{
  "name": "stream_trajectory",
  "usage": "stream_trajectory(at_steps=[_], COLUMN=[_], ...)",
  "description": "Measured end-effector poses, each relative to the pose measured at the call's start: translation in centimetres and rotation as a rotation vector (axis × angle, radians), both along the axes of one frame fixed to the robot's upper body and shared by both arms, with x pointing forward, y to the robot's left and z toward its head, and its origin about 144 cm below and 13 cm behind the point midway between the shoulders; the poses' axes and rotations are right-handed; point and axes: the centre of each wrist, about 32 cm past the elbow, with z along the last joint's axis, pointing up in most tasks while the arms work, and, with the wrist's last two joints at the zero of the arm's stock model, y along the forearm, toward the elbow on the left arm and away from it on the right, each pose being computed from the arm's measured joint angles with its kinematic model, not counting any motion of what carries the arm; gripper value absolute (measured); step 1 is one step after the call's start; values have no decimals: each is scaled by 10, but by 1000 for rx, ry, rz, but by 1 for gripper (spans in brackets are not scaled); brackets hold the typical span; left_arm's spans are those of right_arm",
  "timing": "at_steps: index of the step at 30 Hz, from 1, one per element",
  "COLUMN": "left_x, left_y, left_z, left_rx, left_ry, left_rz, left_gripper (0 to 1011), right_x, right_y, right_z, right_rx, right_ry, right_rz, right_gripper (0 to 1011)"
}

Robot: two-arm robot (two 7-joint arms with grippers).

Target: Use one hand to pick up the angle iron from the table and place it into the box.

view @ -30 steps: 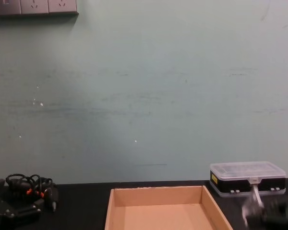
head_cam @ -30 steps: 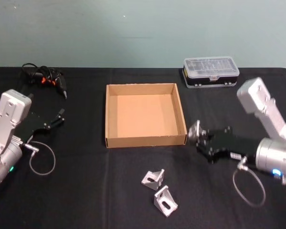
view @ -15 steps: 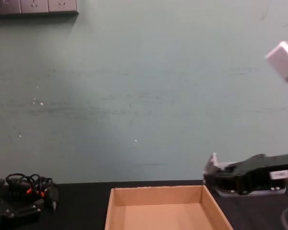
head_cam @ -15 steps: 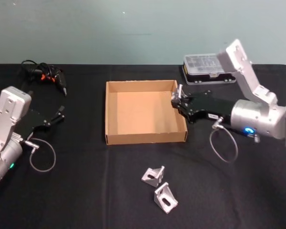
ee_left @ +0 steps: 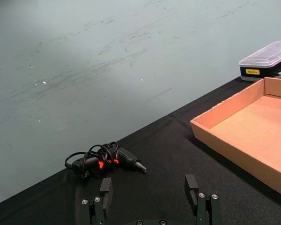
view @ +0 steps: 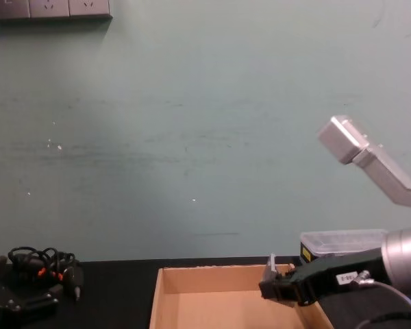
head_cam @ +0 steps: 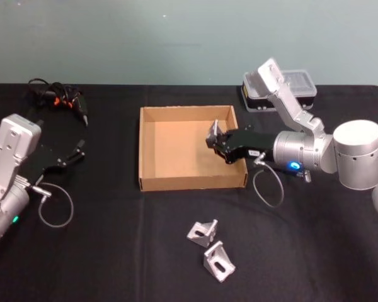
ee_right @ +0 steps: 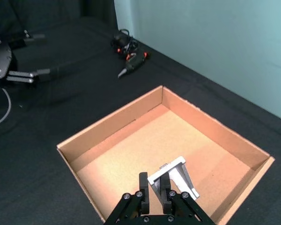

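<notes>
My right gripper (head_cam: 216,141) hangs over the right half of the tan cardboard box (head_cam: 192,184), shut on a silver angle iron (head_cam: 213,130). In the right wrist view the angle iron (ee_right: 174,175) sticks out past the fingers (ee_right: 143,185), above the box floor (ee_right: 131,159). From the chest the held angle iron (view: 272,264) overlaps the box's back rim (view: 219,271). Two more angle irons (head_cam: 202,233) (head_cam: 219,262) lie on the black table (head_cam: 113,251) in front of the box. My left gripper (head_cam: 77,155) rests open at the far left.
A clear-lidded black case (head_cam: 299,85) stands behind my right arm, back right. A tangle of black cables with orange bits (head_cam: 60,100) lies at the back left. Open tabletop surrounds the two loose brackets.
My right gripper has carried the angle iron from beside the box's front right corner leftward, over the right wall to above the box interior. The left arm has stayed put.
</notes>
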Motion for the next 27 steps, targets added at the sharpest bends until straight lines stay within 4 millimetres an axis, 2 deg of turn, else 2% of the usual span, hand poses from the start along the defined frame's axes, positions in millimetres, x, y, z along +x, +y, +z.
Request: stream_trajectory(at_steps=[6, 18, 22, 27], left_x=[0, 0, 0, 0], left_y=[0, 0, 0, 0], left_z=[0, 0, 0, 0], left_rx=[0, 0, 0, 0], left_ry=[0, 0, 0, 0], left_rz=[0, 0, 0, 0], left_gripper=[1011, 1011, 1011, 1011], right_x=[8, 11, 10, 10], right_y=[4, 4, 4, 3], right_z=[-8, -13, -15, -14], right_rx=[-21, -49, -53, -57], right_ry=[27, 54, 57, 57], right_rz=[-2, -8, -8, -5], right_gripper=[147, 147, 209, 365])
